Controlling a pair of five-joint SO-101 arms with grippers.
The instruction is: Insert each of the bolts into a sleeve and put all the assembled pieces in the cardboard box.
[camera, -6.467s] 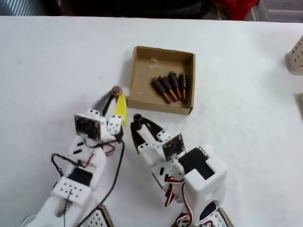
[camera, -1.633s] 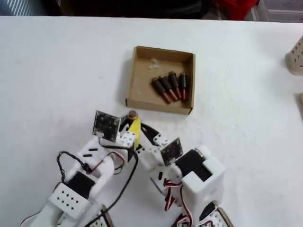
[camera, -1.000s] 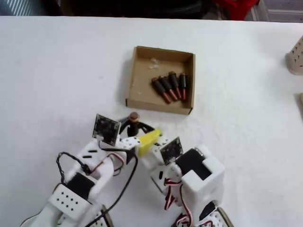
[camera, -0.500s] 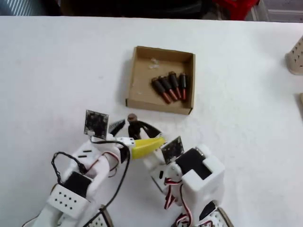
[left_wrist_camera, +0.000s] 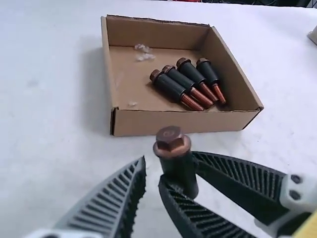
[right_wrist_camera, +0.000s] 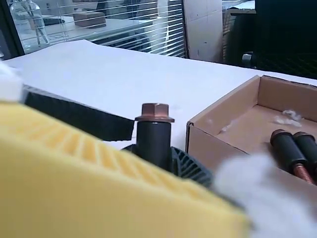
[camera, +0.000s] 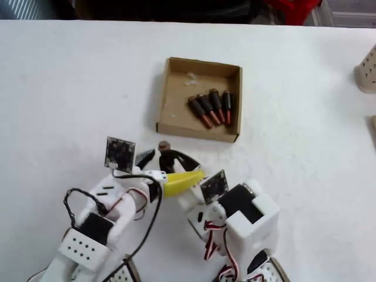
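A copper-headed bolt [camera: 164, 145] sits in a black sleeve [camera: 165, 157] that stands upright just in front of the cardboard box [camera: 197, 132]. My right gripper [camera: 167, 160] is shut on the sleeve [left_wrist_camera: 178, 168] with its black fingers [left_wrist_camera: 233, 181]. My left gripper [camera: 175, 164] is open and straddles them, with its grey finger [left_wrist_camera: 119, 196] on one side and its yellow finger [camera: 183, 178] on the other, touching neither. Several assembled pieces [camera: 210, 107] lie side by side in the box [left_wrist_camera: 183, 129]. In the right wrist view the bolt and sleeve [right_wrist_camera: 154, 136] rise behind the yellow finger [right_wrist_camera: 99, 193].
A beige perforated block [camera: 367, 70] stands at the table's right edge. White tabletop [camera: 76, 82] lies open to the left of and beyond the box. Both arms crowd the near middle of the table.
Over the last second my left gripper opened off the bolt, leaving it in the sleeve, and drew back a little to the left. The right gripper kept still with the sleeve.
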